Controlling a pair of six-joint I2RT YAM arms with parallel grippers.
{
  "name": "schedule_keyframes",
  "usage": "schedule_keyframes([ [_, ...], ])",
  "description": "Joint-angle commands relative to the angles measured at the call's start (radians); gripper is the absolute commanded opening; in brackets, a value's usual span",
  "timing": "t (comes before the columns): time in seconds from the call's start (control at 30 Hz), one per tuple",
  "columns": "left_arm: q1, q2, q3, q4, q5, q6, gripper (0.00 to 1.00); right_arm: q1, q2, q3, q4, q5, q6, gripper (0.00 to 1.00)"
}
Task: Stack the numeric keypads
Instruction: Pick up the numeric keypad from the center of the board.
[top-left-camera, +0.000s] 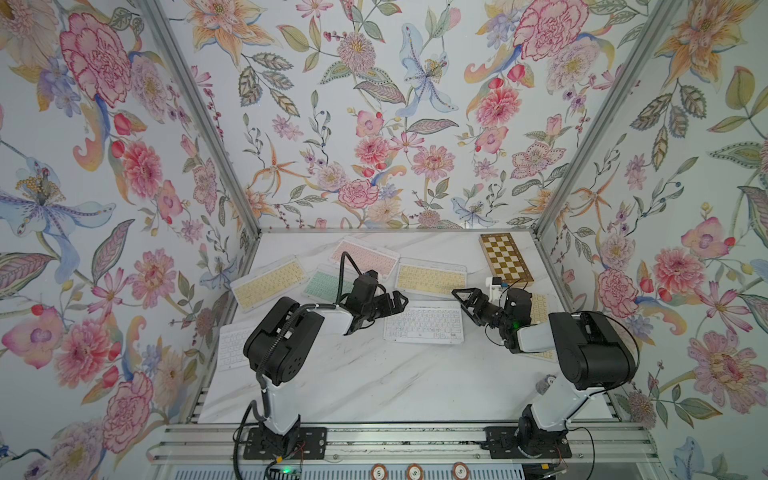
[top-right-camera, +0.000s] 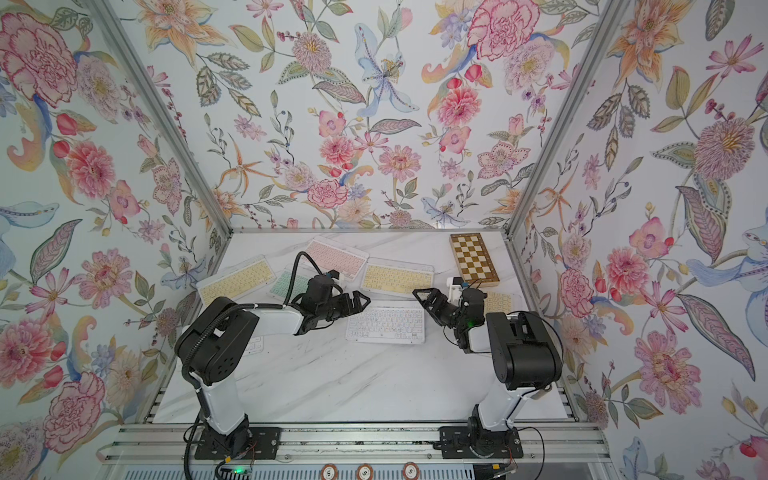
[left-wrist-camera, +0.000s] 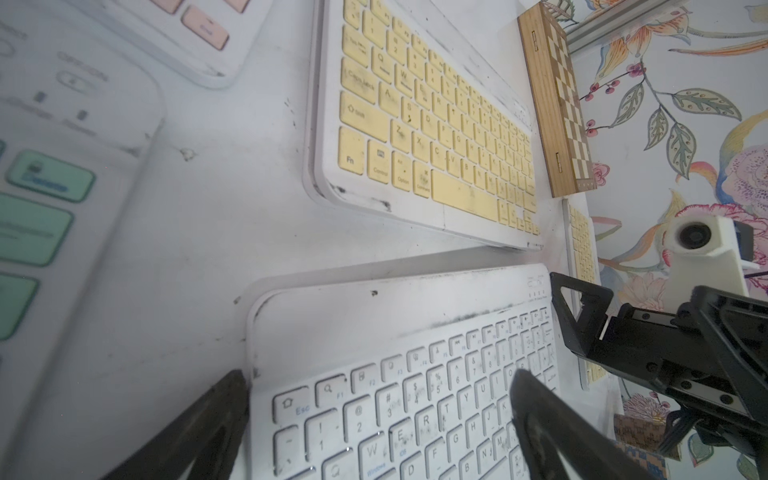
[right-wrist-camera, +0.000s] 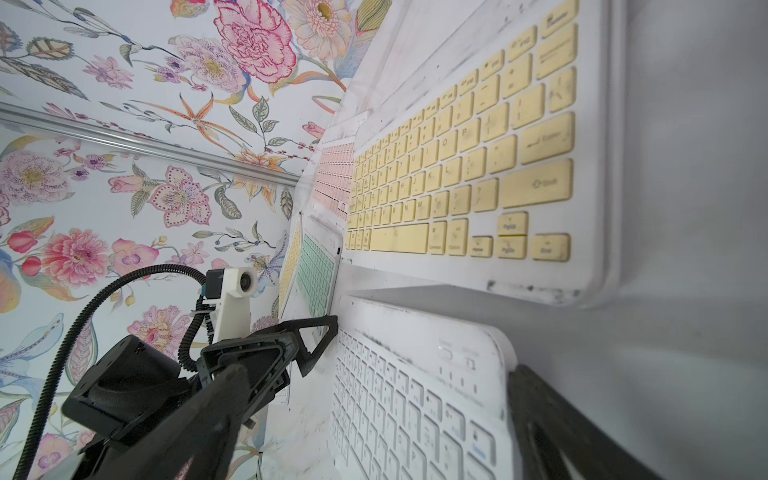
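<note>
White keypad (top-left-camera: 423, 322) lies flat mid-worktop (top-left-camera: 374, 382). It is a slim rectangle with white keys, a clear rim and dark scuffs along its edges, sharp in both wrist views (left-wrist-camera: 415, 395) (right-wrist-camera: 415, 395). Left claw (top-left-camera: 397, 301) sits at its end on the left arm's side and right claw (top-left-camera: 463, 299) at the opposite end, both pointing in at it. Wrist views show each claw (left-wrist-camera: 378, 374) (right-wrist-camera: 380, 372) with its fingers wide apart and nothing clamped; whether they touch the keypad I can't tell. Just behind the white keypad is the yellow keypad (top-left-camera: 431, 277), same build, pale yellow keys, scuffed corners. Behind and to the left-arm side are the mint keypad (top-left-camera: 328, 282), partly behind the left arm, then the pink keypad (top-left-camera: 365, 255) farther back. Further out that way is a second yellow keypad (top-left-camera: 266, 284). Nearer the left arm's base is a second white keypad (top-left-camera: 230, 347), mostly covered by the arm. On the right-arm side a third yellow keypad (top-left-camera: 540, 307) is mostly hidden under the arm. The chessboard (top-left-camera: 506, 259) is at the back on that side. All visible keypads lie flat, keys up.
</note>
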Motion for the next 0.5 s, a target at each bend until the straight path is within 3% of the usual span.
schedule_keyframes([
  [0.0, -0.012, -0.001, -0.033, 0.017, 0.099, -0.065, 0.99, 0.06, -0.065, 0.002, 0.061, -0.068, 0.048, 0.99],
  [0.3, -0.004, -0.036, -0.105, 0.268, 0.116, -0.249, 0.99, 0.166, -0.066, 0.095, 0.017, 0.079, 0.166, 0.99],
  [0.47, 0.0, -0.069, -0.122, 0.307, 0.078, -0.283, 0.99, 0.21, 0.015, 0.131, 0.117, 0.142, 0.287, 0.99],
])
